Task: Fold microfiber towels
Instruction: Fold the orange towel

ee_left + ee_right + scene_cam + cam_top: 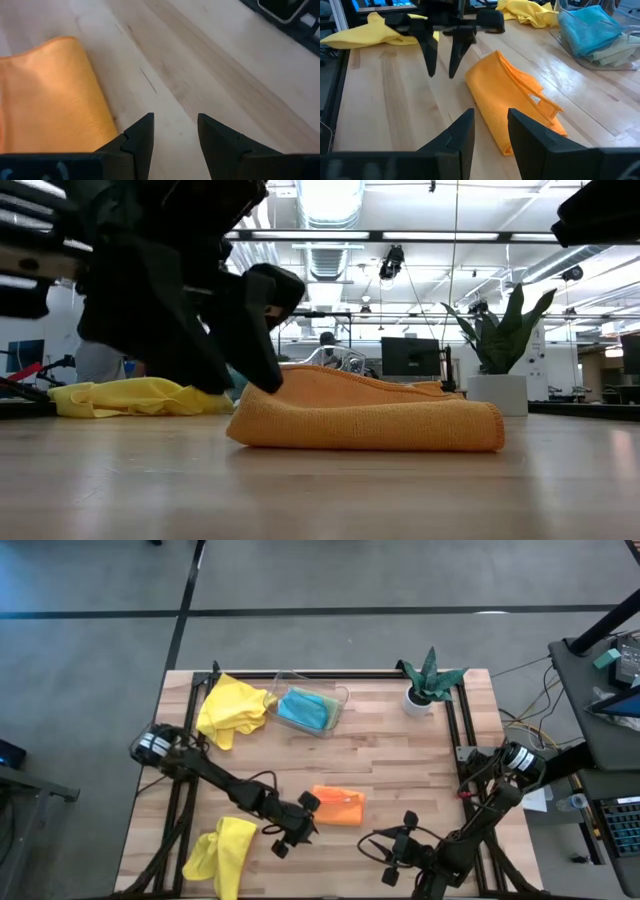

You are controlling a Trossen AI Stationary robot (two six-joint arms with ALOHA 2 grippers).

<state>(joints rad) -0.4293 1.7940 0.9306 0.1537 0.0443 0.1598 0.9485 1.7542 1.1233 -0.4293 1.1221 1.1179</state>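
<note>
Towels lie spread over the wooden table point(400, 755) in the high view: the orange towel point(338, 806) sits folded near the front edge's middle, one yellow towel point(232, 710) is crumpled at the back left corner, another yellow towel point(222, 852) is bunched at the front left corner, and the turquoise towel point(305, 708) rests in the clear tray point(343, 700) at the back edge, likely stacked there as finished work. The left gripper point(291, 832) hangs just beside the orange towel's left end, the right gripper point(392, 850) near its right. The low view shows the orange towel as a flat, layered bundle with a rounded fold. The left wrist view shows its jaws parted over bare wood, grasping nothing. The right wrist view shows its own jaws parted and empty, aimed at the towel's loose corner, probably to tidy the fold.
</note>
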